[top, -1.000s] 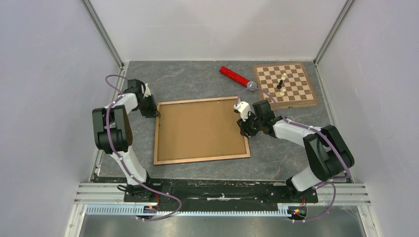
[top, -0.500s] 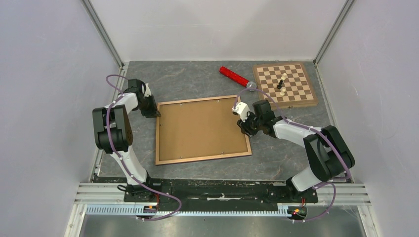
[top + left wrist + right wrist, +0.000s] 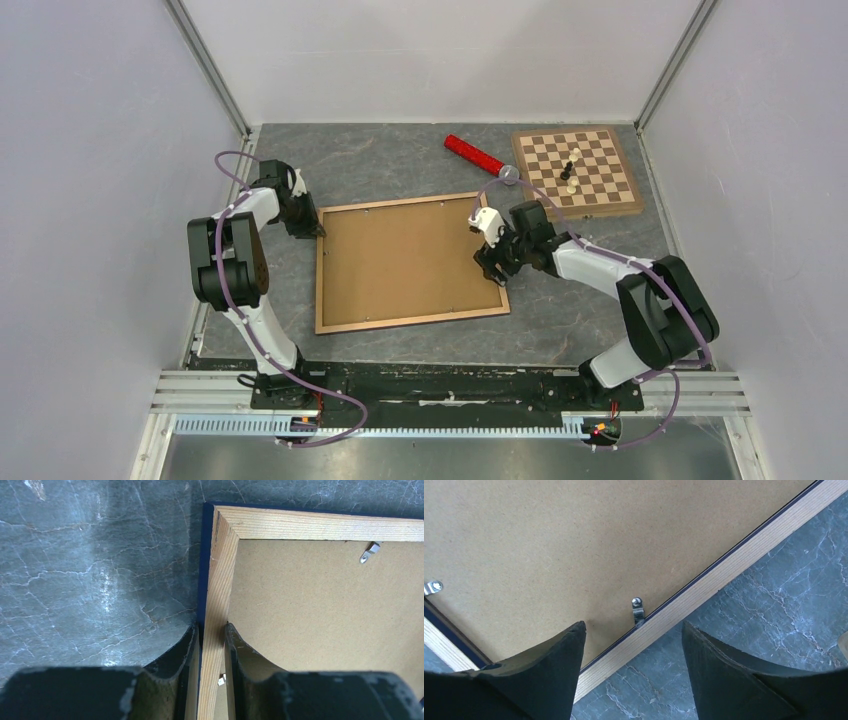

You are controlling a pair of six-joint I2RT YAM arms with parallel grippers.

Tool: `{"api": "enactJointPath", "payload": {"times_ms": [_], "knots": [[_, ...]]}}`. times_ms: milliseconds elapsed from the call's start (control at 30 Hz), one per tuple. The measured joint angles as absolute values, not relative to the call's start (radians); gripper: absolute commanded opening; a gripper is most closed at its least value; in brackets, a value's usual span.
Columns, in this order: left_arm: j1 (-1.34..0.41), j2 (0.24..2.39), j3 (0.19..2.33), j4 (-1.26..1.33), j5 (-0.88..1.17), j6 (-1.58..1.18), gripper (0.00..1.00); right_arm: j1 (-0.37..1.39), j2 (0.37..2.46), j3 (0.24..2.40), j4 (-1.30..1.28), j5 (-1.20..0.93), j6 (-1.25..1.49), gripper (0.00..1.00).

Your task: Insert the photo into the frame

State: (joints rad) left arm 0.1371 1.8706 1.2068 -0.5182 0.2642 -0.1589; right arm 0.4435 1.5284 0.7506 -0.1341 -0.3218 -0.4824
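Frame [image 3: 220,580] of grainy pale wood (blue-edged) pinched by left hand [image 3: 210,630]; right hand [image 3: 633,624] spread.

**Pale-walled bay around a dark, marble-patterned table**

I look down into a small enclosed bay. A plain pale grey back wall [image 3: 440,60], left wall [image 3: 90,150] and right wall [image 3: 770,150] close it in. They meet at two aluminium posts [image 3: 208,68] that lean outward in my overhead view. The tabletop [image 3: 400,160] is dark grey with pale, marble-like veins. An aluminium rail [image 3: 190,392] runs along its near edge. The light is soft and even, with a faint bluish sheen on the table surface.
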Motion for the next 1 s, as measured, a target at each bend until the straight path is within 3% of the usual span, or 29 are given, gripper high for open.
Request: {"api": "enactJointPath", "payload": {"times_ms": [233, 400, 433, 800, 1000], "knots": [[0.135, 1.854, 1.204, -0.541, 0.252, -0.154, 0.27, 0.439, 1.49, 0.794, -0.167, -0.343, -0.387, 0.98], [0.135, 1.781, 1.203, -0.566, 0.245, -0.147, 0.6, 0.414, 1.43, 0.813, -0.168, -0.348, -0.339, 0.98], [0.135, 1.758, 1.203, -0.566, 0.245, -0.142, 0.62, 0.411, 1.42, 0.814, -0.167, -0.35, -0.333, 0.98], [0.115, 1.586, 1.251, -0.606, 0.284, -0.031, 0.76, 0.364, 1.334, 0.793, -0.167, -0.369, -0.305, 0.98], [-0.049, 1.438, 1.217, -0.666, 0.334, 0.095, 0.78, 0.297, 1.273, 0.751, -0.165, -0.369, -0.296, 0.98]]}}
